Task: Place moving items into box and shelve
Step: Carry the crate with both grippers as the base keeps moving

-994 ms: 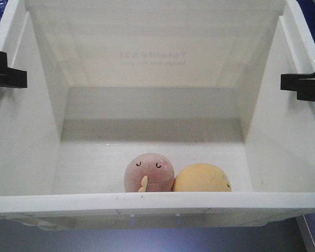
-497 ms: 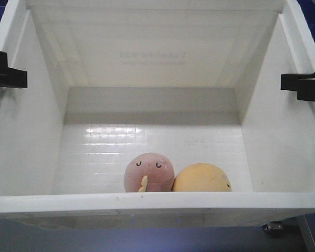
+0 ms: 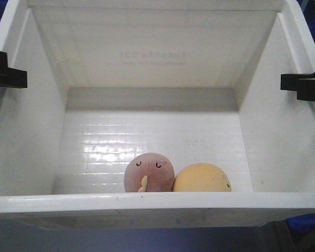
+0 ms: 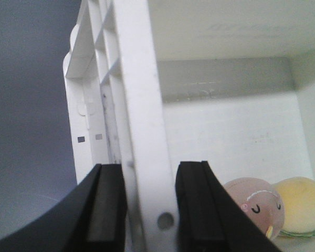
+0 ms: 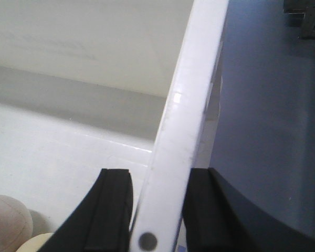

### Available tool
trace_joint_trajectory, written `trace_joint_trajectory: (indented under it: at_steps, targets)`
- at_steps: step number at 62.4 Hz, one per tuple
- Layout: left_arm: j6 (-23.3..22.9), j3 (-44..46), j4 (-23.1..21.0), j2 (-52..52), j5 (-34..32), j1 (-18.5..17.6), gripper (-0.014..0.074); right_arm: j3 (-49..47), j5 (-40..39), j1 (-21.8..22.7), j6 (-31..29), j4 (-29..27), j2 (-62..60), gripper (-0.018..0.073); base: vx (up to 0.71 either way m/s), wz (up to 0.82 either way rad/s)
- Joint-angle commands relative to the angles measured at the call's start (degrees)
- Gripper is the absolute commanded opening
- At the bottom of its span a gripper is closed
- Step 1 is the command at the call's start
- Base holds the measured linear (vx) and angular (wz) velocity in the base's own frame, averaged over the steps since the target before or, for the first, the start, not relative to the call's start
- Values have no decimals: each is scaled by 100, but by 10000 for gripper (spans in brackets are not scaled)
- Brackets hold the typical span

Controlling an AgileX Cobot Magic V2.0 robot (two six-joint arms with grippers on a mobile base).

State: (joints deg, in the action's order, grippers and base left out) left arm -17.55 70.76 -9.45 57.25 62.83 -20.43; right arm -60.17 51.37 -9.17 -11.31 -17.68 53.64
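Packing looks done; the shelving carry is in hand. One large white rectangular plastic crate (image 3: 157, 201) holds one dusty pink round plush ball (image 3: 149, 172) and one yellow-orange round plush ball (image 3: 202, 178), touching, lower centre of frame. Two grippers: left gripper (image 4: 151, 210) and right gripper (image 5: 160, 210) each clamp a side wall. Next likely needs a level, matched move.

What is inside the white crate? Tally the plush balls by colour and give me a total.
Dusty pink plush ball: 1
Yellow-orange plush ball: 1
Total inside the white crate: 2
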Motion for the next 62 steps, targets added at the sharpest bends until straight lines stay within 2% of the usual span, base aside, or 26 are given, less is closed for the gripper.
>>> trace_joint_trajectory:
  at_steps: [1, 62]
  targets:
    - [65, 298, -157, -125, -831, -15, -3, -258, -694, 4, -155, -192, -119, -6, 42, 1]
    - [65, 298, -157, -125, -831, -15, -3, -258, -677, 4, -160, -192, -119, -6, 38, 7]
